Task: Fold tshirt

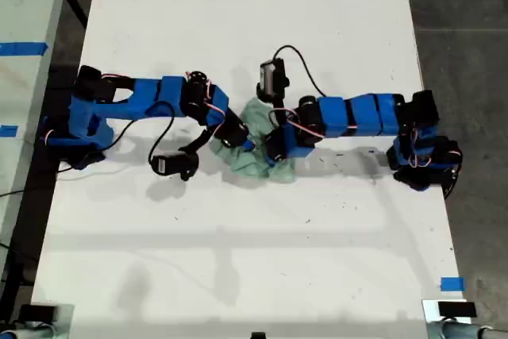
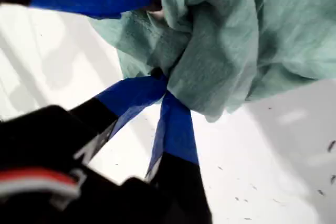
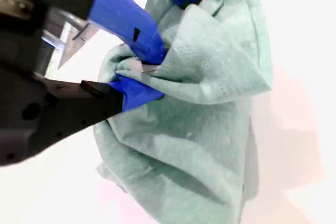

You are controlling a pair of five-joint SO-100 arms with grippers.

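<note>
mint-green tshirt (image 1: 258, 144) lies bunched at mid-table (image 1: 238, 260) between both arms. my first gripper (image 2: 164, 85) and my second gripper (image 3: 144, 69) each pinch its cloth closed, likely to spread it.

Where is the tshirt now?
The tshirt lies bunched near the middle of the white table in the exterior view, between the two arms, pinched by both tools.

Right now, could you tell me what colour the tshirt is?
Plain pale mint green; the tshirt shows best in the second wrist view.
</note>
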